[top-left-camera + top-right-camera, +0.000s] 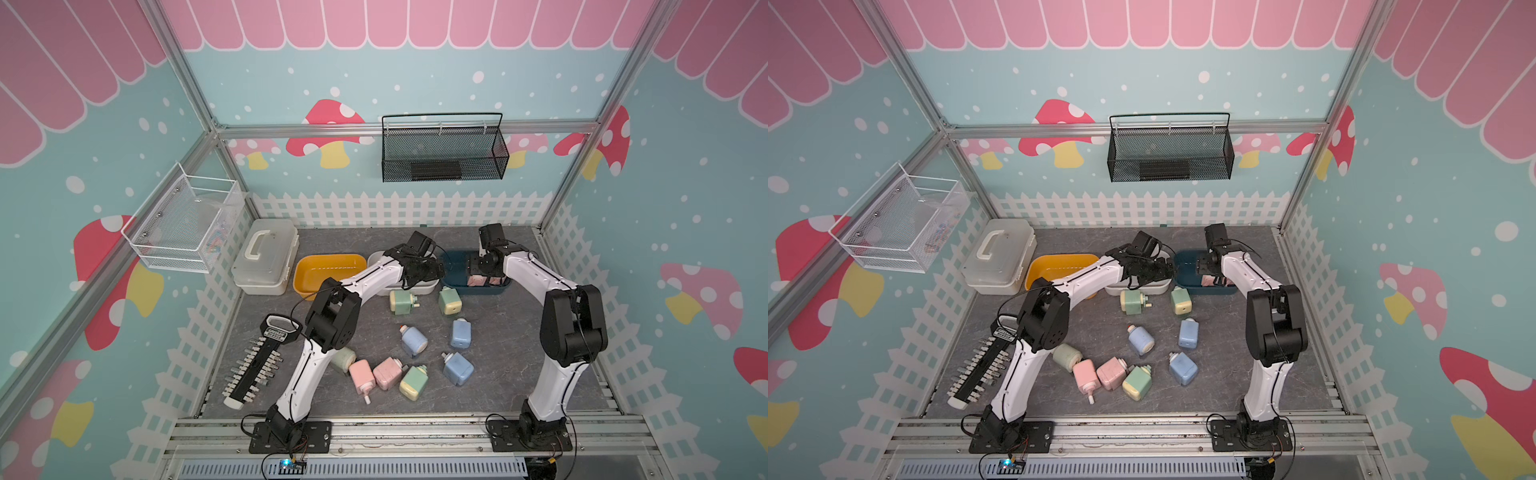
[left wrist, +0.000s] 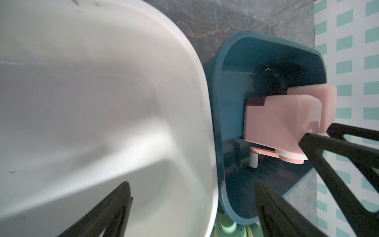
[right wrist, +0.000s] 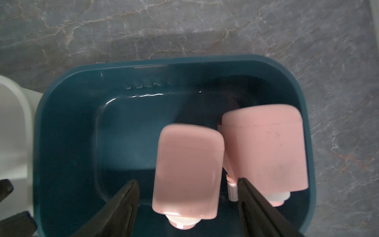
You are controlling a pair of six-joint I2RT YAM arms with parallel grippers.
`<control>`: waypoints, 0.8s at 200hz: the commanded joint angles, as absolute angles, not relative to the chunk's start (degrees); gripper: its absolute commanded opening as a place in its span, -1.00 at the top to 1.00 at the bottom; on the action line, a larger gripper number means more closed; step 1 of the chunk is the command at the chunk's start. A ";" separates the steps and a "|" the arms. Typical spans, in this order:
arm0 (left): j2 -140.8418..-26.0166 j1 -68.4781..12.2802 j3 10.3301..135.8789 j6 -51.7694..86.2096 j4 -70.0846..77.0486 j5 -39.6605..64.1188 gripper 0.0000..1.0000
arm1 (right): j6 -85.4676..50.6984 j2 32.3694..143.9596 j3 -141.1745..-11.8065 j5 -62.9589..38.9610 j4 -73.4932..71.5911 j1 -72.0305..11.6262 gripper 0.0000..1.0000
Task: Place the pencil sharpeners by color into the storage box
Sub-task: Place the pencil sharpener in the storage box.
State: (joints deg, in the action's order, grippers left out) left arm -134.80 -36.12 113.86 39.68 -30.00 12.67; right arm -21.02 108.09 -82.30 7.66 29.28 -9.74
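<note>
Two pink pencil sharpeners (image 3: 187, 164) (image 3: 264, 147) lie in the blue storage box (image 3: 67, 123). My right gripper (image 3: 187, 180) hangs open over that box. Its jaws stand on either side of the nearer pink one, with a gap on each side. My left gripper (image 2: 192, 182) is open and empty over the edge between the white storage box (image 2: 102, 102) and the blue one (image 2: 229, 82). On the mat lie several more sharpeners: green (image 1: 401, 302), blue (image 1: 460, 333), pink (image 1: 361, 376). A yellow storage box (image 1: 307, 270) stands to the left.
A closed translucent case with a handle (image 1: 266, 257) stands at the back left. A black rack of bits (image 1: 253, 365) lies at the front left. A green sharpener (image 1: 344, 359) is half hidden behind my left arm. Wire baskets hang on the walls.
</note>
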 commanded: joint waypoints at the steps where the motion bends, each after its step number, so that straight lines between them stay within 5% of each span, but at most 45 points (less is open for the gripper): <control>1: -133.15 -35.87 112.96 39.87 -30.28 12.93 -0.88 | -22.19 109.84 -83.71 8.32 31.95 -9.76 -0.41; 108: -132.97 -35.87 112.24 40.03 -30.20 12.84 -0.88 | -18.65 112.77 -86.71 8.98 31.09 -9.76 0.04; 160: -132.98 -35.88 112.35 40.09 -30.29 12.85 -0.87 | -16.85 113.84 -88.50 10.24 32.56 -9.76 0.00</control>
State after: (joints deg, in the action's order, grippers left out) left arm -134.80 -36.12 112.88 40.10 -29.98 12.64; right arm -18.24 112.75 -86.41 8.91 31.70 -9.76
